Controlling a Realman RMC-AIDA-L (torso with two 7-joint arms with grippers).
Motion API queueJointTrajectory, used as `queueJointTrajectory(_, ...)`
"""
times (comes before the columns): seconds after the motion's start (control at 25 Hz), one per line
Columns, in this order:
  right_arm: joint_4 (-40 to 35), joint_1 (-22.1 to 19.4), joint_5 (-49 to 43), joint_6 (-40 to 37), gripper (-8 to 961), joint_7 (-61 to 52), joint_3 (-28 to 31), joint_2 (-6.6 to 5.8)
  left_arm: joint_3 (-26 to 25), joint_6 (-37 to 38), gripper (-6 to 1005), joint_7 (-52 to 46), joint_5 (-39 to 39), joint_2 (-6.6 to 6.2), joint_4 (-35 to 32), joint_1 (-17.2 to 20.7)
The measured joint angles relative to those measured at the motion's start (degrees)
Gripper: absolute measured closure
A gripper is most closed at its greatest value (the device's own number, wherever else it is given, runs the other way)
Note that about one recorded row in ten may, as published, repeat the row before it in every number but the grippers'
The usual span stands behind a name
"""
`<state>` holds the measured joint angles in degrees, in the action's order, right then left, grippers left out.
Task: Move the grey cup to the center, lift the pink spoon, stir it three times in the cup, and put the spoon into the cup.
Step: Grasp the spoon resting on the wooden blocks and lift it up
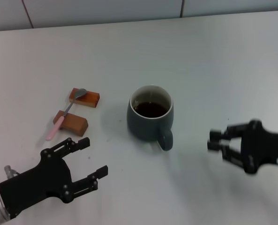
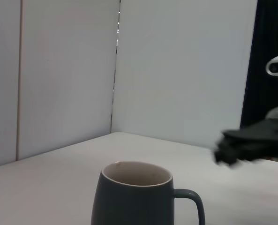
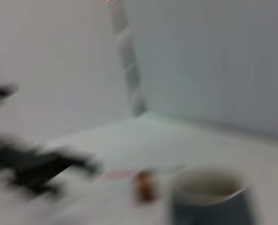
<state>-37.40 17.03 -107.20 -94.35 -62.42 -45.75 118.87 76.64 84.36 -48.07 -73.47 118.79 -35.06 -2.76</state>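
My left gripper [image 1: 85, 158] has its jaws spread wide with nothing between them, low over the table [image 1: 214, 61] at the near left, just on the near side of the pink spoon [image 1: 63, 115]. My right gripper [image 1: 217, 144] sits at the near right, well apart from the grey cup [image 1: 150, 118]; it is smeared in the head view, its fingers look parted and nothing is held between them, though I cannot be fully sure of the gap.

The grey cup stands upright near the middle of the table. It is a rounded dark blue-grey mug with a white inner wall and rim, and dark brown liquid lies inside it. Its one stubby handle points toward me and a little to my right. In my left wrist view the cup [image 2: 135, 197] shows side-on, with the handle standing out toward the blurred dark shape of my right gripper [image 2: 232, 152] beyond it.

The pink spoon lies to the left of the cup, resting across two brown blocks. Its grey metal bowl sits on the farther block [image 1: 85, 97], its thin neck crosses the gap, and its pale pink handle passes over the nearer block [image 1: 71, 121] with the tip reaching down toward the table. In my right wrist view the cup [image 3: 209, 199] is a blur, with a brown block [image 3: 143, 185] beside it.
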Motion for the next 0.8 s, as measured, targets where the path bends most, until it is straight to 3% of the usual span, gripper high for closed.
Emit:
queueJointTrajectory(0.16,-2.8,-0.3,-5.6,-5.4,736,-3.4,0.1,0.16,0.0,0.7,210,0.0,0.0,0.04,0.0,-0.2)
queueJointTrajectory(0.48,-3.9,-0.8,-5.8,-8.9,441,-4.0,1.2,0.32,-0.1,6.7,210,-3.2,5.1,0.04,1.3,0.2)
queueJointTrajectory(0.56,-3.9,-0.8,-5.7,-8.9,384,-4.2,1.5,0.32,-0.7,12.9,210,-11.1,19.2,-0.07,10.9,-0.6)
queueJointTrajectory(0.68,-3.9,-0.7,-5.5,-8.9,299,-4.3,1.7,0.33,-1.5,16.4,209,-15.7,27.6,-0.24,18.3,-1.6)
queueJointTrajectory(0.8,-3.7,-0.8,-5.1,-8.9,298,-4.1,1.7,0.37,-3.6,16.5,209,-20.0,32.9,-0.21,27.8,-3.6)
